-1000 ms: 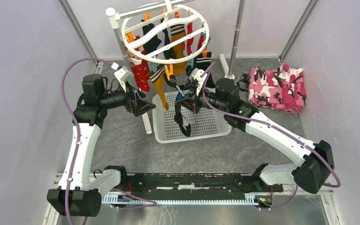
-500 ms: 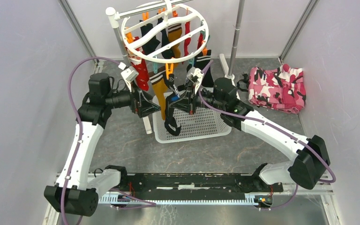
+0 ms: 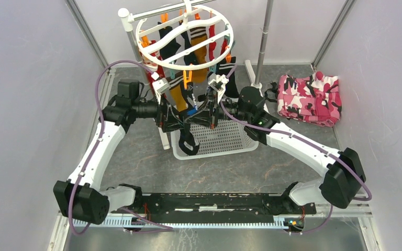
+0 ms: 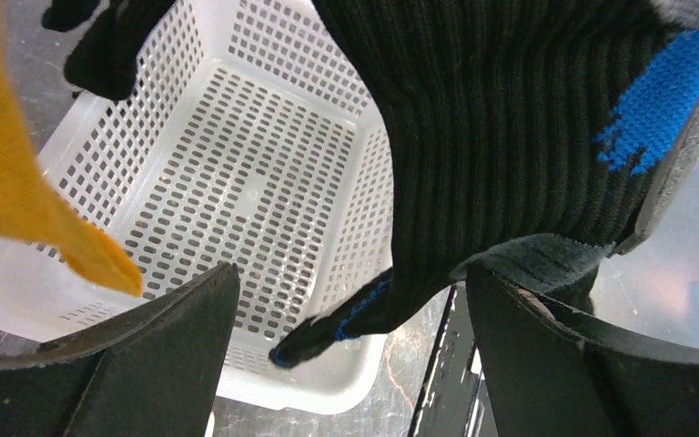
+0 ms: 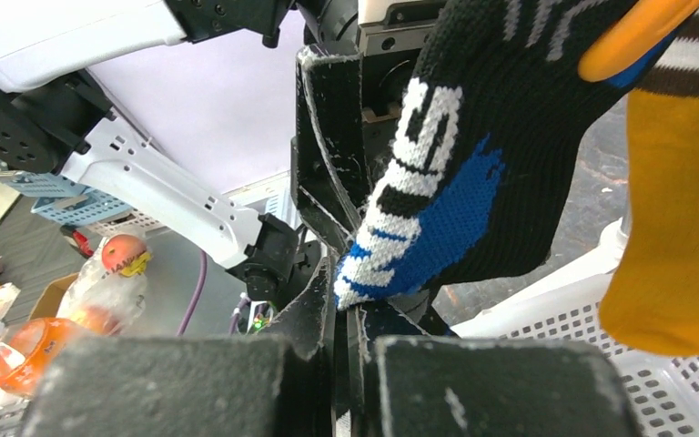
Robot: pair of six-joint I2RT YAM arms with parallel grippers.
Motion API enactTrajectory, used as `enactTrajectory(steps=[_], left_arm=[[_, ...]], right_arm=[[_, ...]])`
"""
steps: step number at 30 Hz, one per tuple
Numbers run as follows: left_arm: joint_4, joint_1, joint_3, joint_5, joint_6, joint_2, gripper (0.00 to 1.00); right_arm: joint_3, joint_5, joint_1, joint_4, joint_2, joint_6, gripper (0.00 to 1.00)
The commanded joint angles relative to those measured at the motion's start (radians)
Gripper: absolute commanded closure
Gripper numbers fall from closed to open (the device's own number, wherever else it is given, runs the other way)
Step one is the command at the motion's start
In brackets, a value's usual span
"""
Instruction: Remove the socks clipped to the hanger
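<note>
The hanger (image 3: 184, 36), a round white ring with orange and teal clips, stands at the back with red, mustard and black socks (image 3: 199, 44) hanging from it. My right gripper (image 3: 203, 112) (image 5: 350, 319) is shut on a black sock with a blue and white pattern (image 5: 473, 182), whose lower end dangles (image 3: 188, 144) over the basket's front left corner. My left gripper (image 3: 179, 117) (image 4: 350, 300) is open, with that black sock (image 4: 501, 137) hanging between its fingers (image 4: 146, 355). A mustard sock (image 4: 18, 182) (image 5: 673, 255) hangs close beside it.
A white perforated basket (image 3: 230, 141) (image 4: 237, 182) lies on the table below both grippers. A pink camouflage cloth (image 3: 310, 98) lies at the back right. The hanger's white stand pole (image 3: 133, 47) and a grey upright pole (image 3: 264, 42) rise at the back.
My left arm has swung right, bringing its open jaws around the black sock. The right gripper has shifted left with the sock, still shut on it.
</note>
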Motion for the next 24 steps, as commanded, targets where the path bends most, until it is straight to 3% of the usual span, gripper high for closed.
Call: enactTrajectory(steps=[1, 6, 12, 14, 16, 18, 19, 22, 24], left_arm=[[-0.078, -0.026, 0.052, 0.036, 0.154, 0.032, 0.03], [-0.084, -0.036, 0.033, 0.160, 0.174, 0.037, 0.02], [-0.086, -0.036, 0.097, 0.241, 0.185, 0.071, 0.00], [-0.087, -0.038, 0.126, 0.255, 0.176, 0.086, 0.06], [-0.086, -0.044, 0.151, 0.261, 0.156, 0.100, 0.17], [-0.086, -0.050, 0.170, 0.259, 0.139, 0.106, 0.35], [-0.087, -0.055, 0.174, 0.253, 0.136, 0.103, 0.46], [-0.078, -0.072, 0.163, 0.179, 0.129, 0.080, 0.92], [-0.013, -0.080, 0.114, 0.115, 0.082, 0.038, 0.98]], right_arm=[[0.026, -0.063, -0.013, 0.101, 0.013, 0.061, 0.97], [-0.019, -0.113, -0.044, 0.254, 0.025, 0.180, 0.88], [-0.040, -0.156, -0.068, 0.400, 0.061, 0.300, 0.87], [-0.043, -0.156, -0.072, 0.402, 0.067, 0.302, 0.87], [-0.050, -0.153, -0.077, 0.404, 0.072, 0.301, 0.83], [-0.060, -0.146, -0.088, 0.405, 0.070, 0.302, 0.70], [-0.067, -0.141, -0.095, 0.405, 0.069, 0.303, 0.65], [-0.057, -0.099, -0.117, 0.310, 0.056, 0.238, 0.41], [-0.006, -0.018, -0.122, 0.120, 0.037, 0.117, 0.33]])
